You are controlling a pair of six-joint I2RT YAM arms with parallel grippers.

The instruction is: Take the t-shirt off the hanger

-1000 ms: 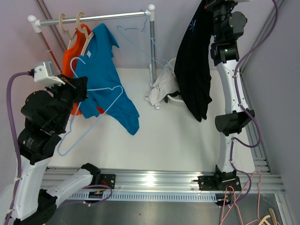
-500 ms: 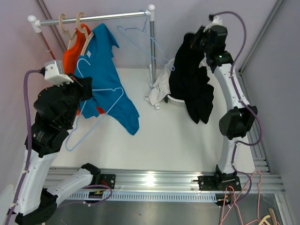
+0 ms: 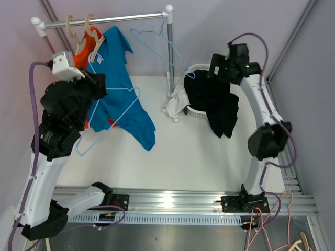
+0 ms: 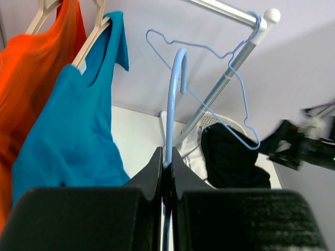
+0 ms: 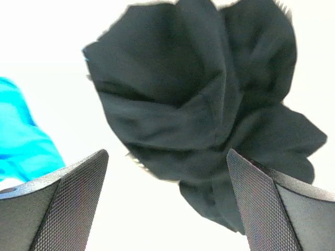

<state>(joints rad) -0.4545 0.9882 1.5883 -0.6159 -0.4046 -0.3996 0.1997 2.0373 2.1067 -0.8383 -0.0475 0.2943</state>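
Observation:
The black t-shirt (image 3: 214,102) lies crumpled over the white basket (image 3: 200,68) at the back right, one end trailing onto the table. It fills the right wrist view (image 5: 199,115) below my right gripper (image 5: 167,162), which is open with nothing between its fingers. In the top view that gripper (image 3: 214,68) hangs just above the basket. My left gripper (image 4: 166,157) is shut on the stem of a bare light blue wire hanger (image 4: 174,94), held up in front of the rack at the left (image 3: 99,86).
A clothes rail (image 3: 104,21) on a post (image 3: 170,52) carries an orange shirt (image 3: 79,60) and a blue shirt (image 3: 120,99) on wooden hangers, plus another blue wire hanger (image 3: 157,39). White cloth (image 3: 175,102) lies beside the basket.
My right gripper came down from high up and opened, and the black t-shirt dropped from it onto the basket. My left arm kept holding the wire hanger near the rail.

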